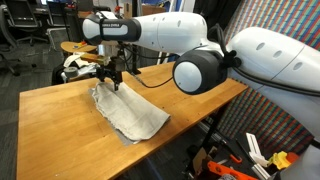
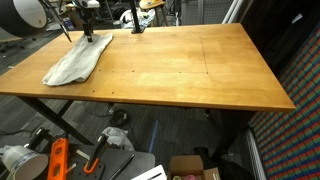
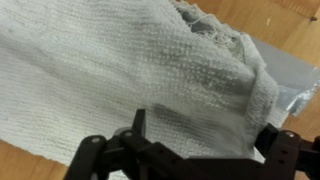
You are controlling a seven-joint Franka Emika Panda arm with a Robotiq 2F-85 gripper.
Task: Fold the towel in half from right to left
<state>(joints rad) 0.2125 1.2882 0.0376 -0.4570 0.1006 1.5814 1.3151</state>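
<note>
The towel [image 1: 130, 115] lay mostly flat on the wooden tabletop [image 1: 55, 120], near one end of it and stretched out lengthways, with most of the tabletop [image 2: 200, 70] bare beside it in the exterior view that showed the towel [image 2: 78, 62] from farther off. The tool [image 1: 111, 82] hung just above one end of the cloth, its jaws spread wide and holding nothing. In the wrist view, its two dark fingers [image 3: 95, 150] framed the towel [image 3: 130, 80] from above, and the tool [image 3: 190, 155] looked close to the fabric, though whether it touched could not be told. The cloth showed a looped, terry-like weave and a thicker hem along its right side in that view, with what seemed to be a smoother grey layer showing past the hem. It would likely be light, soft and limp, so it would sag and drag rather than hold its shape, and its rough surface should grip well between the pads. The best hold was probably at the hem near a corner on the right side, pinching a small fold of the edge. Counted: one towel, one tool and one tabletop.
</note>
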